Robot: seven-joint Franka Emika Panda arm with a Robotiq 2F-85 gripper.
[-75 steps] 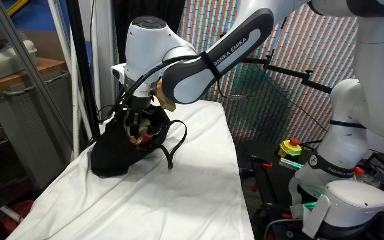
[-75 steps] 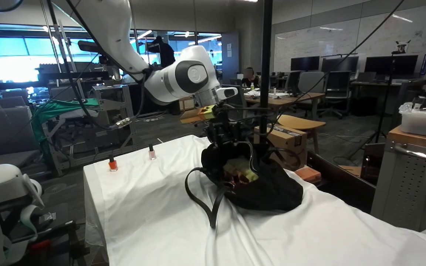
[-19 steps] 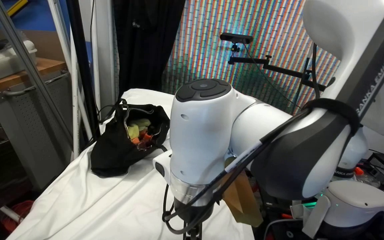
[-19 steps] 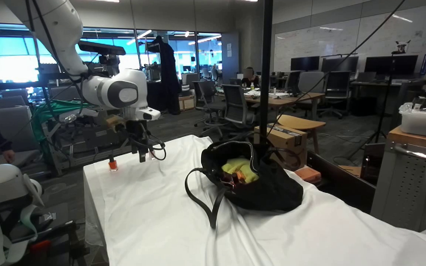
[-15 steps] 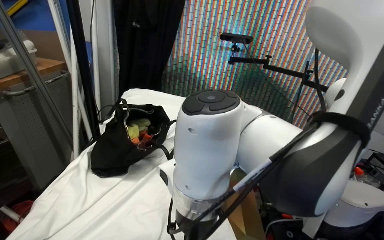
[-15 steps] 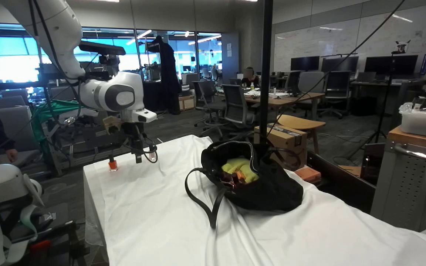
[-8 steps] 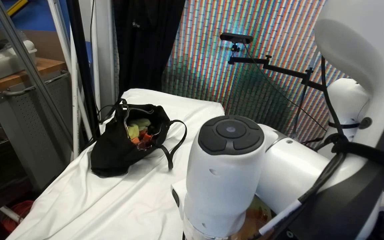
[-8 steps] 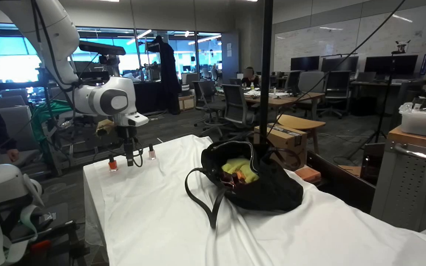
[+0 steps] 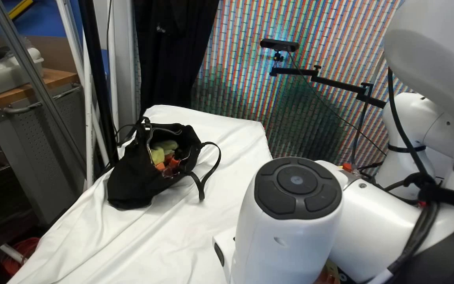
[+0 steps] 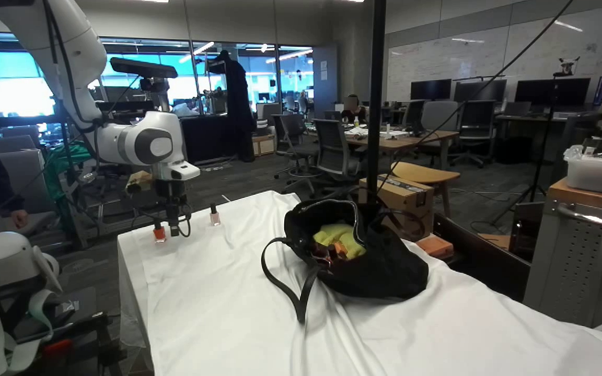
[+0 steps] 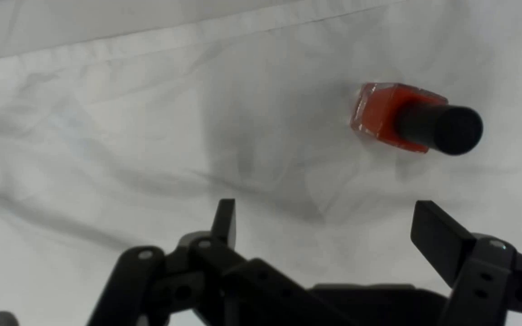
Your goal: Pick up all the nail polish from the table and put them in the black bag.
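Readable text, brands, numbers: none in any view. Unreadable marks, placed from the black bag (image 10: 390, 274), in an exterior view:

– Whiteboard (image 10: 484, 60), far beyond the bag and up to its right: faint marks, too pale to decipher.
– Pale sheets (image 10: 324, 67) posted on a grey-blue panel (image 10: 325, 95), far behind the bag, above its left part: contents too small to make out.
– Carton (image 10: 392, 197), behind the bag: strip of dark tape (image 10: 422, 197) (any print on it is lost to blur).

Round black cap (image 9: 298, 189) on the arm (image 9: 286, 248), right of the bag, foreground of an exterior view: small pale emblem (image 9: 296, 180) at its centre, not identifiable.
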